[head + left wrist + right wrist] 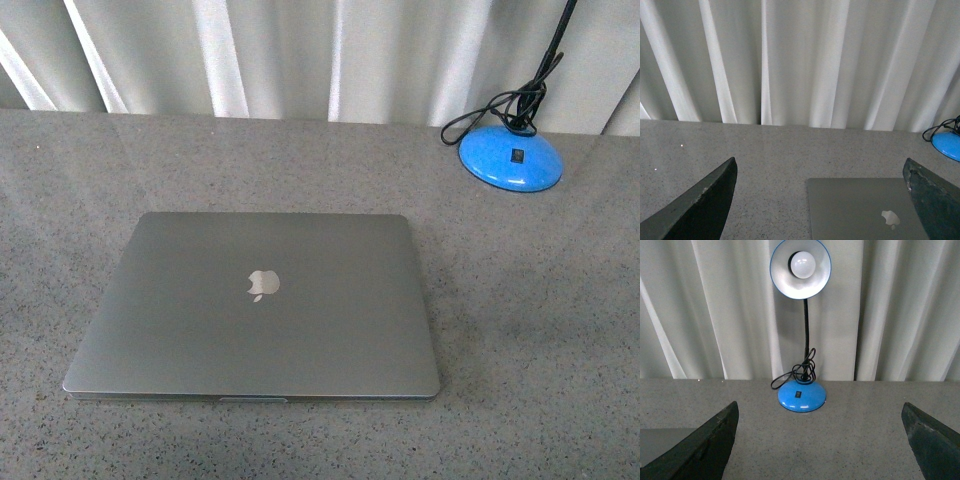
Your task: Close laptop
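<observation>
lid down, job looks finished

near edge of the laptop (pixel 255 310) shows its lid flat on the base, lying mid-worktop (pixel 540 320); nothing seems left to do. one laptop, one blue lamp (pixel 511 157) far right. left hand (pixel 820 200) and right hand (pixel 820 440) both spread wide, holding nothing.

Each tool shows only two dark grey, matte, wedge-shaped fingers (pixel 702 207) (pixel 700 447) in the lower frame corners, edges slightly scuffed.
</observation>
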